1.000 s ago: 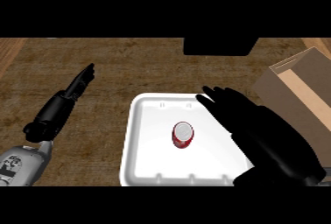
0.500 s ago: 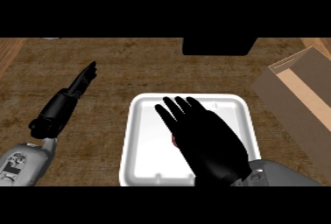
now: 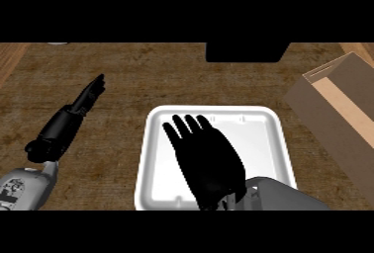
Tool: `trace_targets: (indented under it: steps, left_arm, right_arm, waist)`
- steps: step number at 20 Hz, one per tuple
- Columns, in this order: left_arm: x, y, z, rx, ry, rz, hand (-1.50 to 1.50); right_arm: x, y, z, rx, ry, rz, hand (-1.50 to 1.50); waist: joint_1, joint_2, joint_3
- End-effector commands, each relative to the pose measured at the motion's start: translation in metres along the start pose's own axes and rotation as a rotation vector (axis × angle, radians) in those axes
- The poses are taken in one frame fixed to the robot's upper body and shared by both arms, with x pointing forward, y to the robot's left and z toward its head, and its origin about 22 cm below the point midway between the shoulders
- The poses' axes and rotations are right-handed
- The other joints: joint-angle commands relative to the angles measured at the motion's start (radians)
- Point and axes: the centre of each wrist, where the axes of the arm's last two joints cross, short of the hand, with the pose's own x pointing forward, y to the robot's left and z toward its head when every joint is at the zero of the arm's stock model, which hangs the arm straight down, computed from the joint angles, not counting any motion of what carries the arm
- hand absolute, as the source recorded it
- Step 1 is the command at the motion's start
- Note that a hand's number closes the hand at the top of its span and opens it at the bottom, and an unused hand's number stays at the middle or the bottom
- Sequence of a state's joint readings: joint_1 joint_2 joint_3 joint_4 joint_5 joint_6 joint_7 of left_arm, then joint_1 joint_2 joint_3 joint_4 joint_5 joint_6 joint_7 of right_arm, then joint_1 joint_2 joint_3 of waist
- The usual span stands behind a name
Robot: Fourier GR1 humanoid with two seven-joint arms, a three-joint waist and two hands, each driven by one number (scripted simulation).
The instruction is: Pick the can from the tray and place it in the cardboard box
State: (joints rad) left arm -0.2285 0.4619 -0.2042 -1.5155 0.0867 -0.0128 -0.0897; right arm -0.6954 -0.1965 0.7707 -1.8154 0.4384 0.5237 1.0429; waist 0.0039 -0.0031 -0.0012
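- Across the brown counter [image 3: 146,79], a white tray [image 3: 270,138] sits in the middle and an open cardboard box [image 3: 343,113] stands close by on its right, leaning past the view's edge.
- Over the tray, the right hand [image 3: 208,158] lies flat, fingers straight and spread, gripping nothing that I can see.
- Under that hand is where I judge the can to be; it is fully hidden, so I cannot tell whether it stands upright or whether the palm touches it.
- Left of the tray, the left hand [image 3: 86,96] rests on the counter, fingers straight and released.
- Risk, as I judge it: with the can out of sight, the fingers may close beside it or on its top, tipping it so it rolls in the tray.
- Second risk: the box's near wall stands between tray and opening, so a low carry could knock the can against it.
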Motion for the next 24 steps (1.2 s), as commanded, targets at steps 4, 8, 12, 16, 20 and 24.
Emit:
trace_targets:
  steps: [4,8,12,16,20,24]
  left_arm:
    - [0.003,0.005,0.002,-0.001,-0.009,0.004,0.00]
    - [0.009,-0.012,0.005,0.009,-0.012,0.000,0.00]
    - [0.007,-0.002,-0.001,-0.011,-0.005,0.006,0.00]
    - [0.011,0.003,-0.003,0.006,0.004,0.002,0.00]
    - [0.001,-0.001,0.003,-0.001,-0.018,0.008,0.00]
    - [-0.010,-0.005,0.008,-0.001,-0.020,0.009,0.00]
  right_arm:
    - [0.006,0.004,-0.017,-0.016,0.176,0.066,-1.50]
    - [-0.002,0.019,-0.030,-0.009,0.191,0.097,-1.50]
    - [0.005,0.013,-0.023,0.021,0.212,0.137,-1.50]
    - [0.009,0.037,-0.036,0.007,0.227,0.128,-1.50]
    - [-0.003,0.056,-0.029,0.019,0.216,0.105,-1.50]
    - [-0.006,0.051,-0.038,0.058,0.197,0.079,-1.50]
  waist:
    - [0.000,0.001,0.001]
    - [0.003,0.002,0.001]
    - [-0.003,0.001,0.001]
    - [-0.002,0.002,0.001]
    - [-0.003,0.002,0.001]
    - [-0.002,0.002,0.001]
